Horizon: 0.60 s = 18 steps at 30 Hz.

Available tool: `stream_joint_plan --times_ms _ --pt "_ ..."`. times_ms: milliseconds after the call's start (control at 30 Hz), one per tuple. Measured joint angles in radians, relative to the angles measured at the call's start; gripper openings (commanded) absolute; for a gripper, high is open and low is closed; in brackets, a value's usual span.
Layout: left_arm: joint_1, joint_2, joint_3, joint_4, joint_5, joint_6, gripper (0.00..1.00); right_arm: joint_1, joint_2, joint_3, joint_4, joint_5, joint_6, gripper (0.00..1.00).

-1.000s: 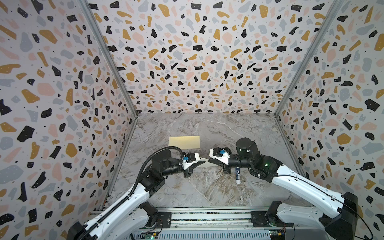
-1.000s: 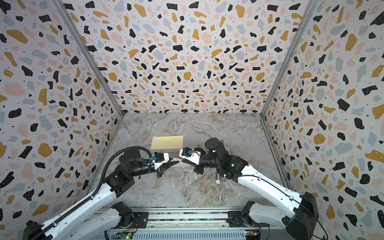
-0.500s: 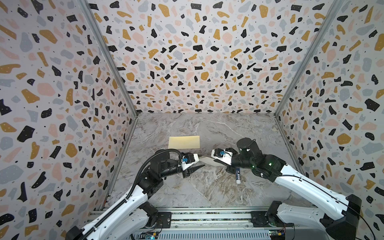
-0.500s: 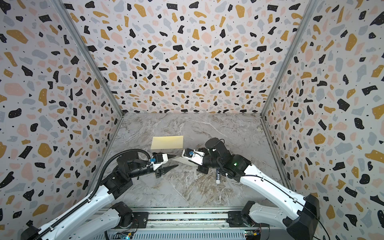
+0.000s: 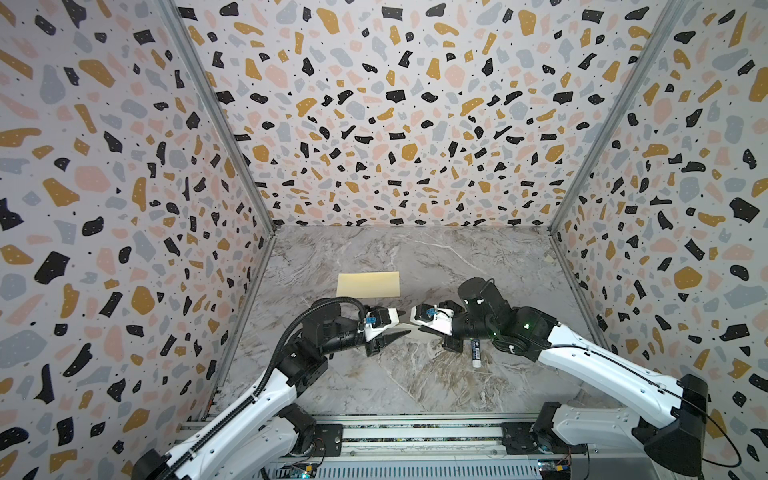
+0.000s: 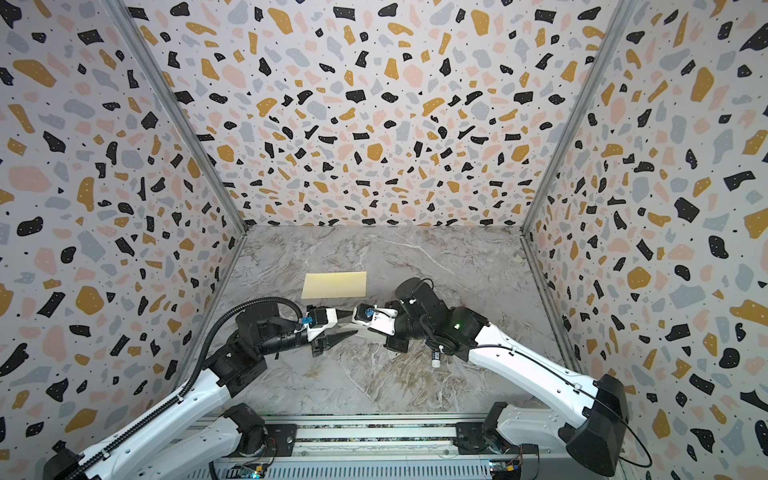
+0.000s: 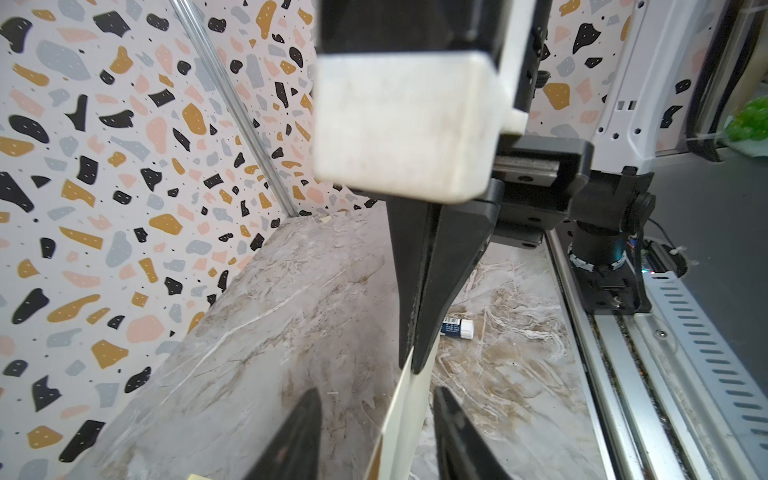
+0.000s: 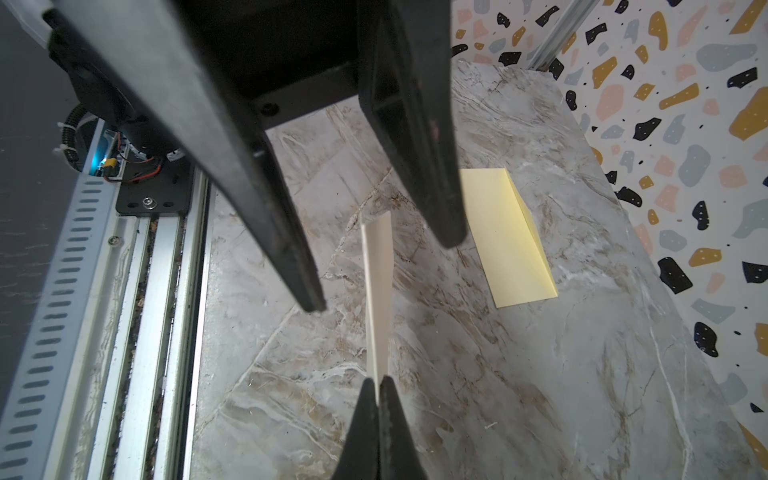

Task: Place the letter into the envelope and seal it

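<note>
Top views: envelope (image 5: 368, 284) flat on table (image 5: 415, 386), at 10 to 11 o'clock from left end effector (image 5: 401, 328) and right end effector (image 6: 362, 323). Small tube (image 5: 476, 353) lies at 4 o'clock of the right.
Left wrist: left end effector (image 7: 376, 392) open, fingers (image 7: 299, 436) straddling the letter (image 7: 405, 415).
Right wrist: right end effector (image 8: 377, 382) clamped on the letter (image 8: 378, 291), held edge-on above the table.

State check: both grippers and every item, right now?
right gripper: shut on one end of the letter.
left gripper: open, jaws either side of the letter's other end, not clamped.
letter: held edge-on between the grippers.
envelope: flat on the table, untouched, letter not in it.
glue stick: lying on its side on the table, untouched.
</note>
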Motion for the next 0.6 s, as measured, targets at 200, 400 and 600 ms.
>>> stream_joint_plan --times_ms 200,400,600 --pt "0.000 0.011 0.000 -0.008 0.020 0.000 0.00 0.008 0.003 0.002 0.006 0.003 0.000 0.00" --pt "-0.001 0.017 0.000 -0.008 0.026 0.000 0.00 0.008 0.002 0.001 0.011 0.020 0.000 0.00" --pt "-0.001 0.017 0.000 -0.006 0.029 0.000 0.00 0.008 -0.036 -0.008 0.037 0.034 0.006 0.23"
